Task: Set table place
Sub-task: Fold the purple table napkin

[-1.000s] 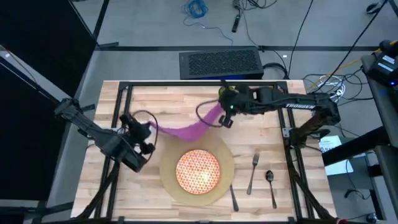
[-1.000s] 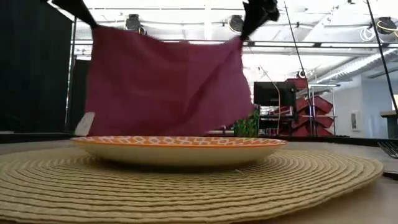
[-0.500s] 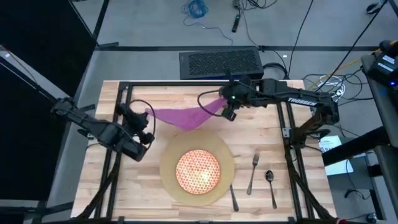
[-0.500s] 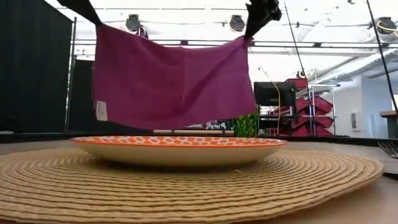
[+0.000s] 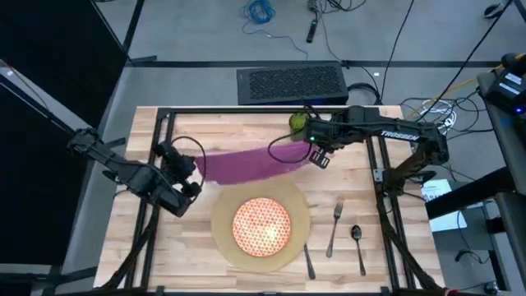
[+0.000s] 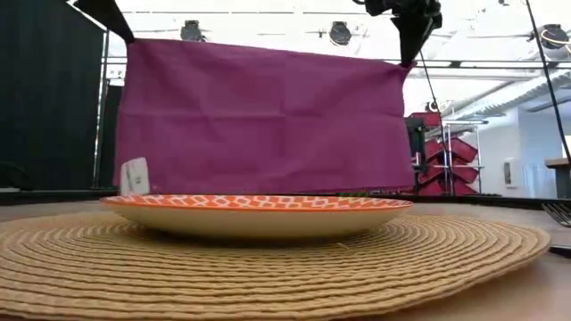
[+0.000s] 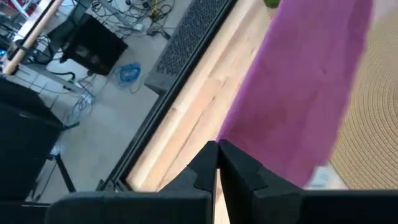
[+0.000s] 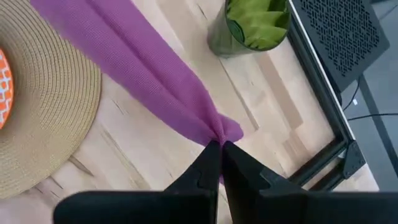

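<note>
Two grippers hold a purple cloth (image 5: pixel 246 163) taut above the table (image 5: pixel 362 205), long axis left-right, just beyond the mat (image 5: pixel 222 234). Left gripper (image 5: pixel 191 170) and right gripper (image 5: pixel 316 153) jaws are clamped on opposite corners.

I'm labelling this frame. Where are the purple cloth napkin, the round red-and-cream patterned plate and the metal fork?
Purple cloth napkin (image 6: pixel 268 120), low view, middle of the hanging cloth.
Round red-and-cream patterned plate (image 5: pixel 262 225), high view, its centre.
Metal fork (image 5: pixel 334 228), high view, its handle.
</note>
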